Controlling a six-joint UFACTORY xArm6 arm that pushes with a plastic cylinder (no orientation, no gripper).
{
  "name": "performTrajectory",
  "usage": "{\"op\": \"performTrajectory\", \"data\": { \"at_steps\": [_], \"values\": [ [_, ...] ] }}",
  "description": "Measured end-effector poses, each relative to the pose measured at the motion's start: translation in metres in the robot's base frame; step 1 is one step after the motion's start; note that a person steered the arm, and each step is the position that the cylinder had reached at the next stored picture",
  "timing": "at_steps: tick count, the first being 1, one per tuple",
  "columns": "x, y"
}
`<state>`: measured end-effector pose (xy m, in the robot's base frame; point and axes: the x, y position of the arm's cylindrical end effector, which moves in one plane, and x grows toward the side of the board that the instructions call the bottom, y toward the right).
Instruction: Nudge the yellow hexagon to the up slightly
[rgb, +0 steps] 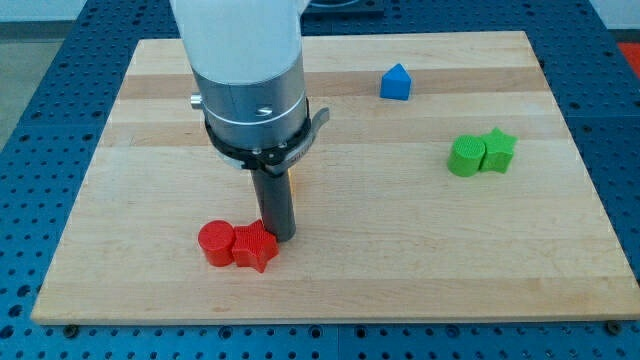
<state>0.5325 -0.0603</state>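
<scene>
Camera view shows my tip (283, 237) resting on the wooden board (400, 260), holding nothing, as a plain rod; it stands just at the view's upper right of the red star-shaped block (255, 247), close enough that I cannot tell whether they touch. That block touches a red cylinder (215, 243) on its left. A sliver of yellow-orange (293, 181) peeks out at the rod's right side, just under the arm's metal collar; this may be the yellow hexagon, but its shape is hidden. To the view's right the board lies open as far as two green blocks, a round one (464, 157) touching a star-like one (498, 150), near the right edge. A blue house-shaped block (396, 82) sits near the top edge. The red pair lies fairly near the bottom edge.
</scene>
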Motion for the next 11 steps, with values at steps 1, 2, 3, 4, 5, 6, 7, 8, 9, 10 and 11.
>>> {"op": "performTrajectory", "data": {
  "at_steps": [1, 2, 3, 4, 5, 6, 7, 8, 9, 10, 11],
  "values": [
    [-0.004, -0.006],
    [-0.007, -0.008],
    [-0.012, -0.008],
    [-0.020, -0.008],
    [-0.023, -0.008],
    [-0.023, -0.008],
    [-0.024, -0.008],
    [-0.028, -0.008],
    [-0.030, -0.008],
    [-0.030, -0.010],
    [-0.030, -0.011]
  ]
}}
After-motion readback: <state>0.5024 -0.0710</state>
